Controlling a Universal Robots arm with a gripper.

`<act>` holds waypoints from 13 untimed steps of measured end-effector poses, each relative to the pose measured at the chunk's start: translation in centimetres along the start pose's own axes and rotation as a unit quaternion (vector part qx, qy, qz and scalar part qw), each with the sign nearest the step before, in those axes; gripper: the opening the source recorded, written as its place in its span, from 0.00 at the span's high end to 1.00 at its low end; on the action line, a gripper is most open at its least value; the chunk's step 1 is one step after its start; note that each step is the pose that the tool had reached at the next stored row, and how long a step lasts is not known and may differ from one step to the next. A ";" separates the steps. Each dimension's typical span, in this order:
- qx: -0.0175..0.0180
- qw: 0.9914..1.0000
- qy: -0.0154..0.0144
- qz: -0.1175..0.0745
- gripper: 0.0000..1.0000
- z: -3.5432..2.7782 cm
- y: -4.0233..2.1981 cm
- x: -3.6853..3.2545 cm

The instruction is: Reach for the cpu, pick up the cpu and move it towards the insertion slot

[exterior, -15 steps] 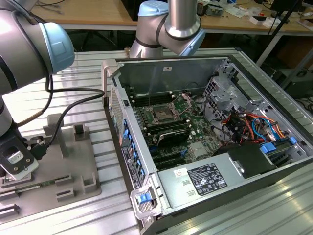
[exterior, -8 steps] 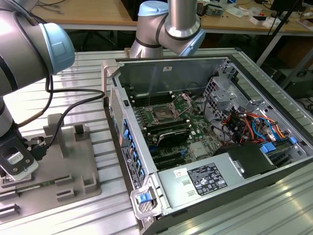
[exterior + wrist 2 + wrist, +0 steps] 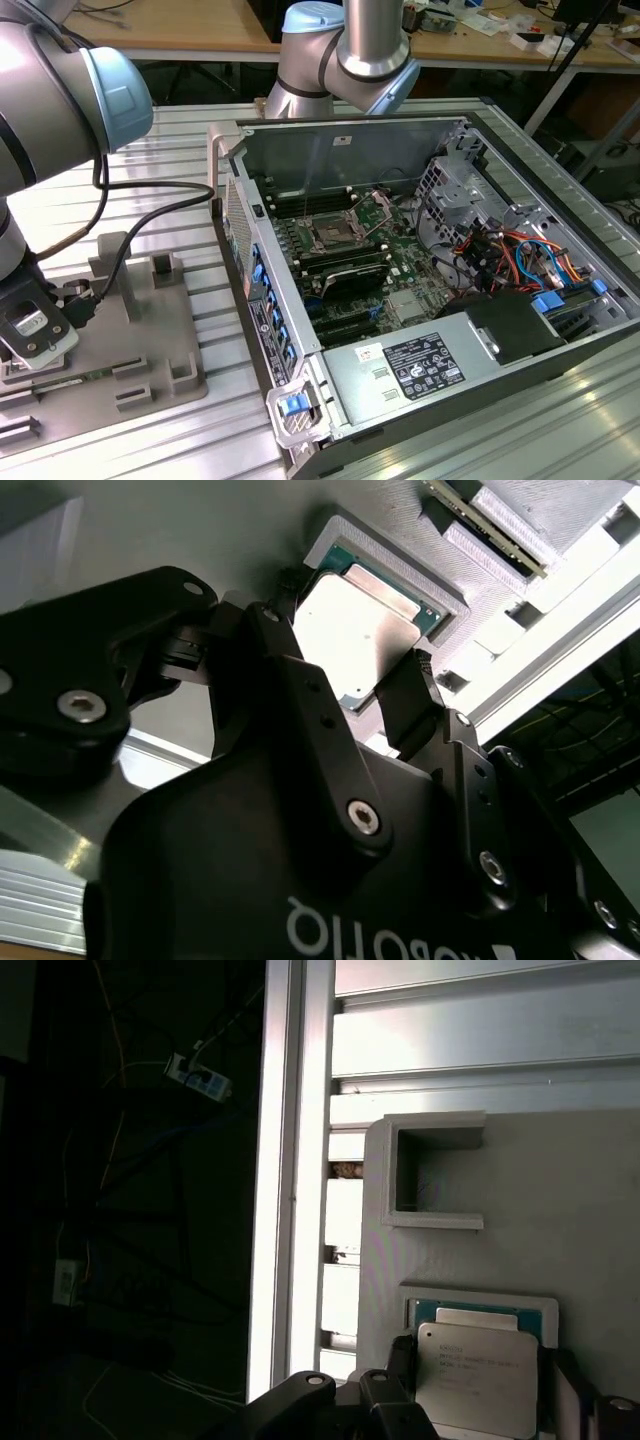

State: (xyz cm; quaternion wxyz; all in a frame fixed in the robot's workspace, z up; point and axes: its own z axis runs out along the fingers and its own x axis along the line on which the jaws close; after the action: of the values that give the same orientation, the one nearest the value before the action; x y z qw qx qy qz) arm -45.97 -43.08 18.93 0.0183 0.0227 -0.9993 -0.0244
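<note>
Exterior view: pincer low over the grey holder plate on the tabletop, well apart from the insertion slot inside the open computer case. Second wrist view: cpu, pale silvery lid with a thin green rim, lying flat in its recess. The pincer's jaws are spread, one finger on either side; contact is uncertain from this angle. First wrist view: cpu seated between the fingers. Status, judged: reach done; lift and carry outstanding.

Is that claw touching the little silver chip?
Cannot tell. In both wrist views the gripper straddles the cpu, close to its edges, yet neither shows plain contact or a gap.
</note>
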 end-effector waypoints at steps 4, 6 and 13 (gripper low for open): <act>0.000 1.000 0.000 0.004 0.42 0.00 -0.01 0.00; 0.000 1.000 0.000 0.004 0.42 0.00 -0.01 0.00; 0.000 1.000 0.000 0.004 0.45 0.00 -0.01 -0.06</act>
State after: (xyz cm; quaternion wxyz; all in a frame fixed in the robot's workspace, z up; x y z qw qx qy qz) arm -45.90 -43.08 18.93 0.0182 0.0182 -0.9994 -0.0245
